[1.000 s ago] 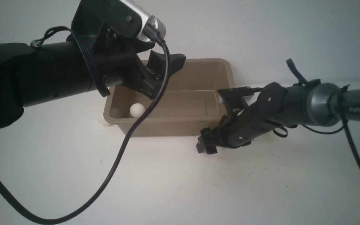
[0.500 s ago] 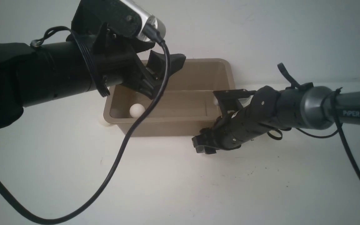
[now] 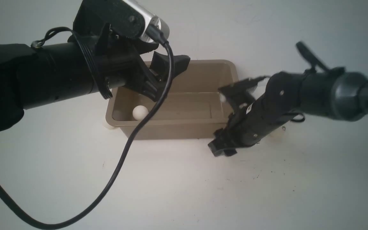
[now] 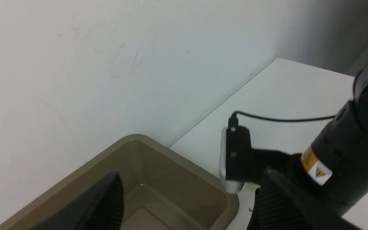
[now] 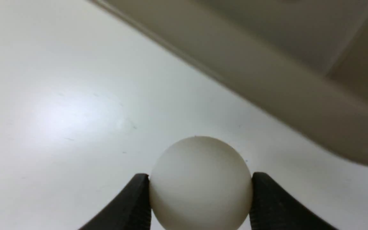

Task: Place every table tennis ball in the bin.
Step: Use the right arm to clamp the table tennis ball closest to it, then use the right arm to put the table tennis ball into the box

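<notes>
Two grippers are seen near the bin (image 3: 209, 76), a taupe tub set on the white tabletop (image 3: 171, 191) against the back wall (image 3: 267, 28). The right gripper (image 5: 200, 177) is clenched on one table tennis ball (image 5: 200, 191), the white sphere being pinched between the two black fingertips (image 5: 137, 201). This ball is outside the bin, just off its near right corner, with the bin's outer wall close by. Whether the ball is touching the tabletop cannot be told, and the right arm (image 3: 315, 92) is blurred in the front view. The left gripper (image 4: 190, 174) is poised above the bin's far side, its jaws spread wide and nothing caught between them. A second ball (image 3: 140, 112) is lying on the bin's floor by the near left corner. A pale rounded shape (image 3: 107, 125) is partly hidden outside that corner.
</notes>
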Controlling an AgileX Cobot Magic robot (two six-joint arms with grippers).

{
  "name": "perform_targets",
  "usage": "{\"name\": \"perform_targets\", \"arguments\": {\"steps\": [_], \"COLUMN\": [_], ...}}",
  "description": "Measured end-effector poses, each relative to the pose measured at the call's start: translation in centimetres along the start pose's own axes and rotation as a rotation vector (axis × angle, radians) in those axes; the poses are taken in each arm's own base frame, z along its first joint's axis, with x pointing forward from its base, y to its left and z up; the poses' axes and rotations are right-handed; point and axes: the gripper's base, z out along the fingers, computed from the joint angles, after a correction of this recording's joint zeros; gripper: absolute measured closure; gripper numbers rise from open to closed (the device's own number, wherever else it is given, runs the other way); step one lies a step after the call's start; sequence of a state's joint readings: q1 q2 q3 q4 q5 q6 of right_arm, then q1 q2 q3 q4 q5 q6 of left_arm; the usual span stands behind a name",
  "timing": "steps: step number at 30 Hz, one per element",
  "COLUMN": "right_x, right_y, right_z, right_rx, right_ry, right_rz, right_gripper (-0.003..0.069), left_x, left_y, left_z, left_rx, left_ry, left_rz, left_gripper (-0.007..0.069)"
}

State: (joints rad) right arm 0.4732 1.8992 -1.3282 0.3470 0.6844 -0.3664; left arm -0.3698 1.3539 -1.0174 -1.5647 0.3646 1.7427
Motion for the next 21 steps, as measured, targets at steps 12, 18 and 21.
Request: {"name": "perform_targets", "arguments": {"steps": [12, 18, 21], "right_x": [-2.4, -3.2, -3.4], "right_y": [1.3, 0.3, -0.2], "right_z": [-9.0, -6.3, -4.1], "right_rx": [0.045, 0.101, 0.12], "right_ry": [-0.257, -0.314, -0.312], "right_rz": [-0.071, -0.133, -0.164], "right_gripper": [0.0298, 0.0298, 0.0298], "left_x": [-0.1, -0.1, -0.1], "left_y": [0.0, 0.0, 0.0], "left_z": [0.0, 0.0, 0.0], "left_rx": [-0.002, -0.002, -0.002], "left_ry": [-0.007, -0.007, -0.007], "left_rz": [-0.019, -0.02, -0.02], "left_gripper": [0.0111, 0.0111, 0.0111]}}
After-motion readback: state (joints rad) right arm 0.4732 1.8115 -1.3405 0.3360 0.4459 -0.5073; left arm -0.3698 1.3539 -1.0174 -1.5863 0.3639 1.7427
